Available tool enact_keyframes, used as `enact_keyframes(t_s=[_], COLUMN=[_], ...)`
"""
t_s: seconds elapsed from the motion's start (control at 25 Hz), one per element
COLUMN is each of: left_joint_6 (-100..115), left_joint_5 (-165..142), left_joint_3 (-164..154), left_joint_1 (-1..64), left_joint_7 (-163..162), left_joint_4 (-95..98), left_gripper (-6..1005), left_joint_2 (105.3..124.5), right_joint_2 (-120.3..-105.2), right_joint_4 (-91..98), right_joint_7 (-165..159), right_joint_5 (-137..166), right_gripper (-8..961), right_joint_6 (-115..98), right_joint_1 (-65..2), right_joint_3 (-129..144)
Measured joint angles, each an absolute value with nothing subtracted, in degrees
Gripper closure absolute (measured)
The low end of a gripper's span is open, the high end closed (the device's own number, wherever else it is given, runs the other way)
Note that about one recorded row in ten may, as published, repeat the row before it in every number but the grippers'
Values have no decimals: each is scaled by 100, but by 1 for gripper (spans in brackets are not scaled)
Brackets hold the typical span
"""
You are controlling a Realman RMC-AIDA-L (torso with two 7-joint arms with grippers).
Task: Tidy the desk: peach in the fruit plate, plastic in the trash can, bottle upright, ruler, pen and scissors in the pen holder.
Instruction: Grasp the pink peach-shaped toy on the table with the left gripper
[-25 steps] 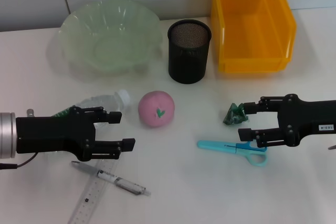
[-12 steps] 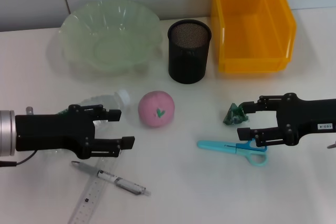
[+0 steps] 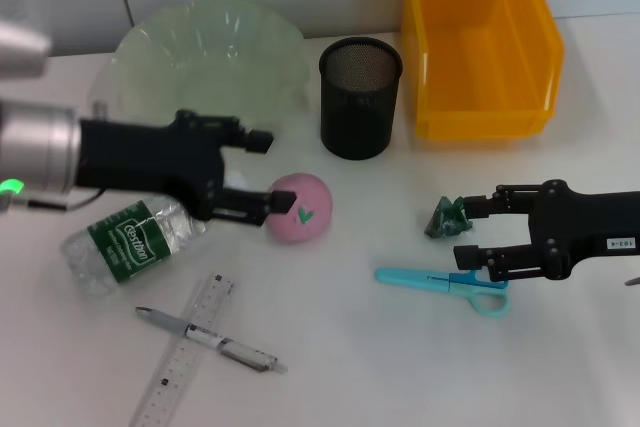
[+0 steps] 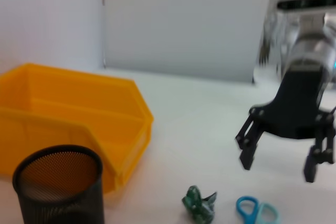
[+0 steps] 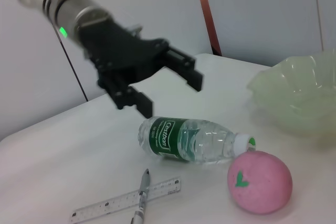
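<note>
Looking down from the head camera, I have the left gripper [image 3: 268, 169] raised over the tabletop [image 3: 380, 367], its jaws spread open and empty, just left of the peach [image 3: 298, 209] — one fingertip overlaps the peach's left edge in that view. The bottle [image 3: 128, 243] lies on its side at near left, cap end toward the peach (the right wrist view shows the white cap right against it). Nearer still, the pen [image 3: 212, 339] lies across the clear ruler [image 3: 184, 352].

My right gripper [image 3: 467, 228] sits on the right with its jaws open: the crumpled green plastic [image 3: 446, 217] is by the far fingertip, and the scissors [image 3: 444, 281] lie on the tabletop just near of the near one.

Farther back stand the fruit plate [image 3: 210, 62] at left, the pen holder [image 3: 360, 97] in the middle and the trash can [image 3: 478, 39] at right.
</note>
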State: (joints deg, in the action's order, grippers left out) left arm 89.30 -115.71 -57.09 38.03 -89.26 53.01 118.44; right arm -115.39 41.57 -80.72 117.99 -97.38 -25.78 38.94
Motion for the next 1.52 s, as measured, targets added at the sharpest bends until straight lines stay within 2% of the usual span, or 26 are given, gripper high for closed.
enact_keyframes(t_s=[0.2, 0.32, 0.64, 1.52], left_joint_6=[8822, 8537, 7571, 6364], left_joint_5=[-11890, -12563, -13380, -13533], left_joint_3=[-5788, -6299, -7944, -9022], left_joint_1=[4090, 4702, 5190, 5381], left_joint_7=[-9055, -9240, -10112, -10636], left_joint_4=[5396, 5513, 5457, 4594], left_gripper=[203, 203, 203, 219], left_joint_2=[11857, 11873, 11912, 11918], right_joint_2=[-11540, -11540, -11540, -11540], right_joint_4=[4157, 4158, 4158, 4186], right_joint_7=[-8075, -8077, -8078, -8077], right_joint_5=[11815, 11815, 11811, 11800], right_gripper=[186, 186, 186, 187], right_joint_6=[-9745, -9767, -9740, -9738], right_joint_1=[-2575, -2566, -2540, -2549], right_joint_3=[3910, 3896, 3893, 3893])
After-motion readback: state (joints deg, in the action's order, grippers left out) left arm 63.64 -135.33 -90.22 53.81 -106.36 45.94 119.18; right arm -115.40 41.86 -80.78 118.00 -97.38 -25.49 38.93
